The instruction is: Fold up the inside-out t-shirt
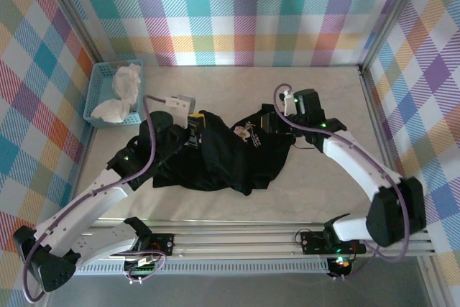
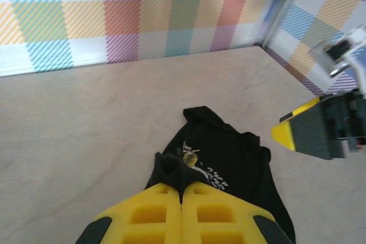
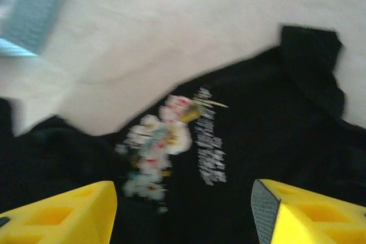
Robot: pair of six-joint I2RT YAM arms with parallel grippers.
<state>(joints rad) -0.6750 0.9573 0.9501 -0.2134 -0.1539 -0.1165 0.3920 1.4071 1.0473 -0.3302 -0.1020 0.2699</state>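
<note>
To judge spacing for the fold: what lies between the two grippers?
The t-shirt with its rose print fills the stretch between the left gripper, shut on it, and the open right gripper, as the top view shows.

Bare pale tabletop [image 1: 237, 88] lies open beyond the crumpled black cotton t-shirt [image 1: 230, 156]; a light-blue plastic basket [image 1: 92, 98] blocks the far-left corner, and plaid walls [image 1: 244, 12] close three sides.

Blur smears the right wrist view: the lettering [image 3: 209, 141] on the t-shirt [image 3: 274, 141] cannot be read, and the light-blue basket [image 3: 31, 10] at 10 o'clock is cut by the edge. In the left wrist view the left gripper [image 2: 182, 190] runs off at 6 o'clock, its pinched fold covering part of the print [image 2: 191, 159].
</note>
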